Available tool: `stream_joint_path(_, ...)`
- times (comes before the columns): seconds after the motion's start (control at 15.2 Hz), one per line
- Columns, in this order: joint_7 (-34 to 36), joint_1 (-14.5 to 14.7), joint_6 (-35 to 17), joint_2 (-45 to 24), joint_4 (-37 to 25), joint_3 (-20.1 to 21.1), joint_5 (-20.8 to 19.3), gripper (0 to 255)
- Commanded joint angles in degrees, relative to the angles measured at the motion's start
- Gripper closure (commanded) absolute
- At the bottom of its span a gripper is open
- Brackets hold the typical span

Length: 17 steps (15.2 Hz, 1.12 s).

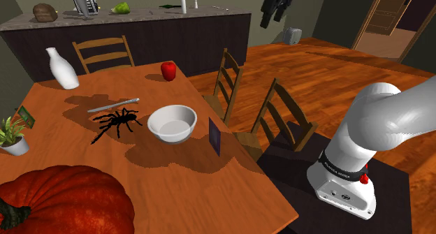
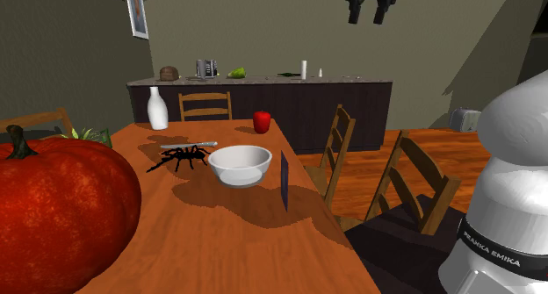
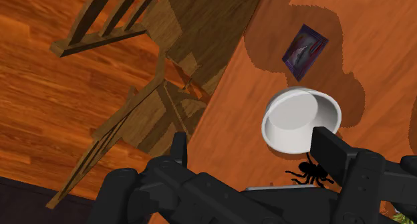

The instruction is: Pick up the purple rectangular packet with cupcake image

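Observation:
The purple packet stands upright on its edge on the wooden table, close to the table's right edge in the shoulder view and just beside a white bowl. It appears thin and dark in the second exterior view. The wrist view shows the packet's printed face from far above, beyond the bowl. My black gripper hangs high over the chairs and the table's edge. In the wrist view the gripper is open, fingers well apart, holding nothing.
A black toy spider, a metal utensil, a red fruit and a white vase lie beyond the bowl. A big orange pumpkin fills the near corner. Two wooden chairs stand along the table's edge.

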<state>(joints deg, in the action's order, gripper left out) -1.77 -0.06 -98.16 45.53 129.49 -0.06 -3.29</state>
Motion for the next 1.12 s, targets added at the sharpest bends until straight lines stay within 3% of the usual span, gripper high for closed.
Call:
stream_joint_path(0.0,0.00,0.00,0.00,0.00,0.00,0.00,0.00,0)
stream_joint_path(0.53,9.56,0.24,-11.44,-3.96,9.97,5.49,3.15,0)
stream_joint_path(1.06,19.25,0.58,-24.07,-13.32,15.47,11.50,5.89,0)
